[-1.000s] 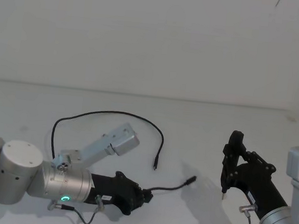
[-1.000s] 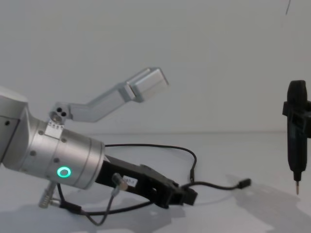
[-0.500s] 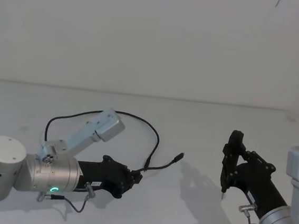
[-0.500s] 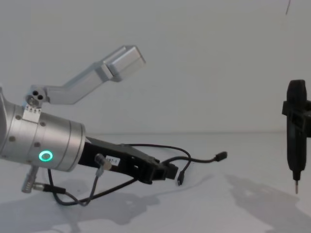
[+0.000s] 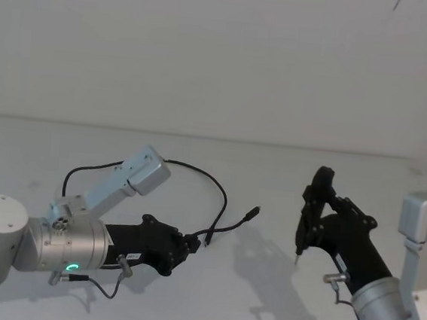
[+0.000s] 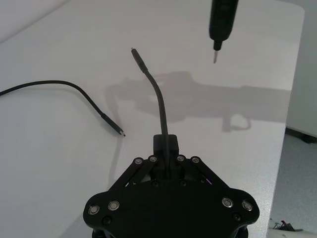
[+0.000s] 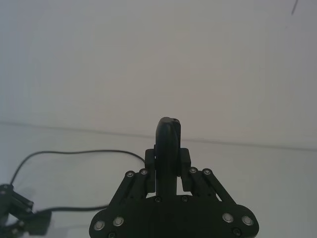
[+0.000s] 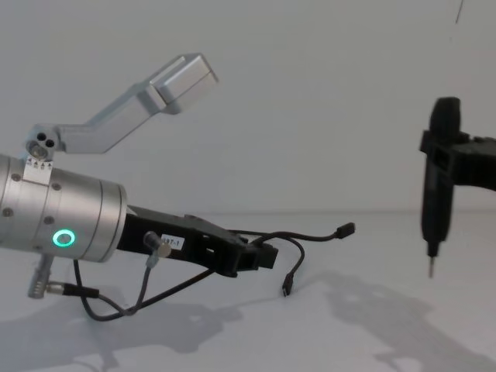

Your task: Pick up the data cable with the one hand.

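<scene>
Between the closed jaws of the left gripper point(image 5: 188, 242), at the near left of the white table point(image 5: 288, 175), the data cable point(image 5: 224, 195) is clamped close to one end. Its short free length rises rightward with the plug point(image 5: 252, 211) in the air, while the rest loops round the far side and curves back, its other plug point(image 8: 287, 291) drooping beside the fingertips. Well apart on the right, the right gripper point(image 5: 315, 215) hangs above the table, jaws clamped on an upright pen-shaped tool point(image 5: 320, 184), tip down.
</scene>
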Controlling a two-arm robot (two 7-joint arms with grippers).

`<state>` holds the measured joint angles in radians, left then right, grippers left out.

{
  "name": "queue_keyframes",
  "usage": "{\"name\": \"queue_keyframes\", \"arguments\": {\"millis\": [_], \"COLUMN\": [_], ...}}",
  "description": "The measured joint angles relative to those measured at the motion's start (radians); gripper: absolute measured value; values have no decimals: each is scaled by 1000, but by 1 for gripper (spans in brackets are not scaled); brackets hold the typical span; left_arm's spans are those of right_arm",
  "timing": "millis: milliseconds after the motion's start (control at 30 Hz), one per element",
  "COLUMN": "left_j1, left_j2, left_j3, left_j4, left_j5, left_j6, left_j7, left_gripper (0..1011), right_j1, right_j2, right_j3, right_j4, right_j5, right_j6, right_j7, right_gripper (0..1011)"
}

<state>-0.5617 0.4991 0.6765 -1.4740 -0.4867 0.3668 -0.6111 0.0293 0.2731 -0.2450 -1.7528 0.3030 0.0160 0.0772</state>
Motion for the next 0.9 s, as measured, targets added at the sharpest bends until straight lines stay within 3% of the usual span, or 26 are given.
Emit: {"name": "queue_keyframes", "arguments": {"millis": [567,900], "left_j1": [6,7], "left_j2": [5,6], "left_j3": [-8,-9], "left_j4": [-10,-11], "left_j5": [-8,-9], "left_j6": [-7,-9], "left_j7": [9,10], "left_gripper": [40,40], "right_j1": [114,208], "right_j2": [-100,-158], "right_j3": [-33,-32], "right_j4": [121,254], "right_j5": [2,-16], "right_j6": [-47,-87], "right_j7": [13,3], "right_gripper": [279,279]}}
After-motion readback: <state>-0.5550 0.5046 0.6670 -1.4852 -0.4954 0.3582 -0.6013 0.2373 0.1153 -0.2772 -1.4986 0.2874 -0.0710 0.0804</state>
